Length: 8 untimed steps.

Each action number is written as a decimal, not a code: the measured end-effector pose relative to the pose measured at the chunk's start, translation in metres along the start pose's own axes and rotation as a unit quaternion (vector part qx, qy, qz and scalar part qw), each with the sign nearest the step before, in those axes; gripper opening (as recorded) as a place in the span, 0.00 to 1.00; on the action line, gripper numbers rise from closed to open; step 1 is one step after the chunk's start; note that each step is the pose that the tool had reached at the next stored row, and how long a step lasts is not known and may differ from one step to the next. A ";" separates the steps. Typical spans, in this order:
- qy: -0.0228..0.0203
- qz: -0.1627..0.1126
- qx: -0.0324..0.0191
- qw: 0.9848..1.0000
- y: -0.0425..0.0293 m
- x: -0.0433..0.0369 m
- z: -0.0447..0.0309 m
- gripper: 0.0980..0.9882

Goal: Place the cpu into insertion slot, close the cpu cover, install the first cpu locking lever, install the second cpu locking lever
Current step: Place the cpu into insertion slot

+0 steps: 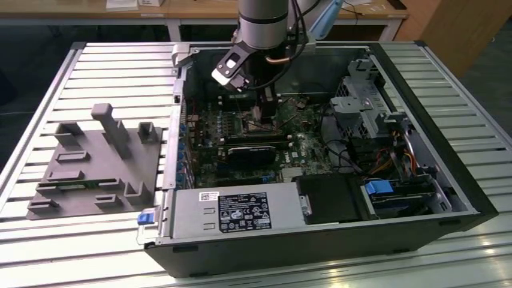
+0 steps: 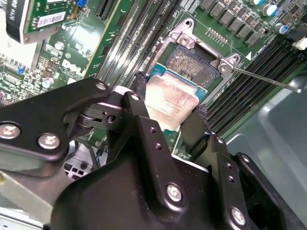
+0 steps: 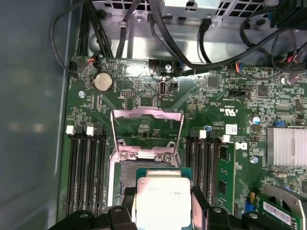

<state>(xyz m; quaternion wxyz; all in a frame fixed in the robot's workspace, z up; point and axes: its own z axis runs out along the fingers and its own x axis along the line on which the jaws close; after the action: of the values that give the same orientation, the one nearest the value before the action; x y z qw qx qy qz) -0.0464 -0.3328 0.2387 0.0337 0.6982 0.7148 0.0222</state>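
Note:
My gripper is shut on the cpu, a silver-topped square chip with a green edge, pinched between the two black fingers. In the second wrist view the chip hangs just above the near edge of the insertion slot, whose contact field lies bare. In the first wrist view the cpu covers part of the insertion slot, and the cpu cover stands swung open behind it. A thin locking lever sticks out beside the socket. In the exterior view the gripper reaches down into the computer case.
Memory slots flank the socket on both sides. A ribbed heatsink and black cables lie nearby. The power supply and drive bays fill the case's sides. A grey fixture sits on the slatted table.

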 end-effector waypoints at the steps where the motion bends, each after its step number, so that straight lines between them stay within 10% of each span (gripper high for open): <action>1: 0.000 0.000 0.000 1.000 -0.0001 0.0004 0.0010 0.50; 8: 0.000 0.000 0.000 1.000 -0.0008 0.0023 0.0067 0.50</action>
<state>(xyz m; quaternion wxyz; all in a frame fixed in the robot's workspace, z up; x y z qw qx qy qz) -0.0467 -0.3306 0.2319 0.0336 0.6981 0.7148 0.0222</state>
